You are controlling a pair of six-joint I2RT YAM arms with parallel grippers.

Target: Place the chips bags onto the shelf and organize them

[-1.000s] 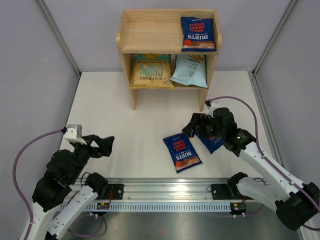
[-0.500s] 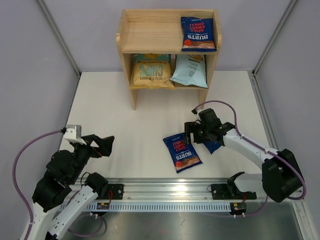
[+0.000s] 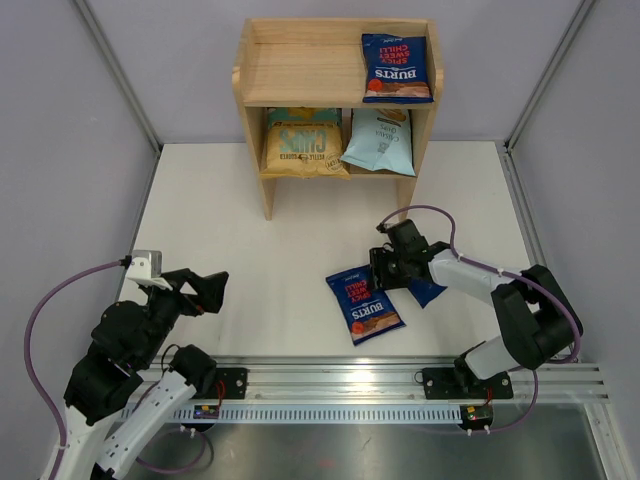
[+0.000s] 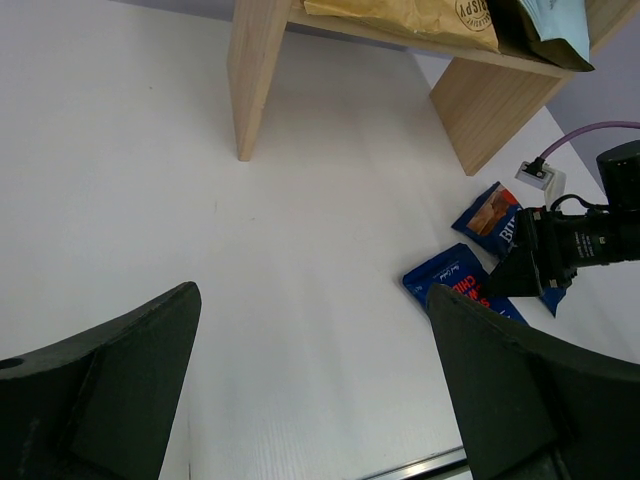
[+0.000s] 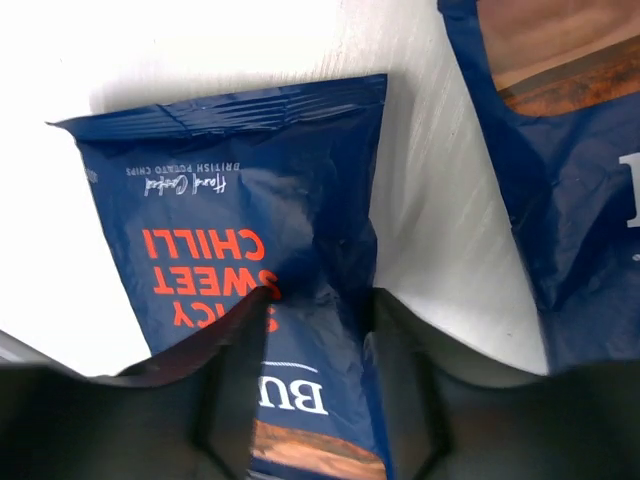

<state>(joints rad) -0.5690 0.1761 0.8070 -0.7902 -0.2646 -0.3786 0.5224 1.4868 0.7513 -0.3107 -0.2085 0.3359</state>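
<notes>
The wood shelf (image 3: 300, 75) holds one Burts bag (image 3: 397, 68) on its top tier, and the tan-and-teal bag (image 3: 303, 142) and the pale blue bag (image 3: 380, 140) on its lower tier. A second Burts bag (image 3: 364, 306) lies flat on the table. My right gripper (image 3: 383, 272) is down on its upper right part. In the right wrist view its jaws (image 5: 315, 310) stand narrowed around a creased fold of this bag (image 5: 230, 220). A third Burts bag (image 3: 425, 290) lies partly under the right arm. My left gripper (image 3: 205, 290) is open and empty at the near left.
The shelf's side panels (image 4: 250, 80) stand on the table at the back. Grey walls close the sides. A rail (image 3: 330, 385) runs along the near edge. The third bag (image 5: 570, 150) lies just right of the gripped one.
My right gripper has moved down onto the Burts bag on the table, and its jaws have closed in on the bag. The left arm has not moved.
</notes>
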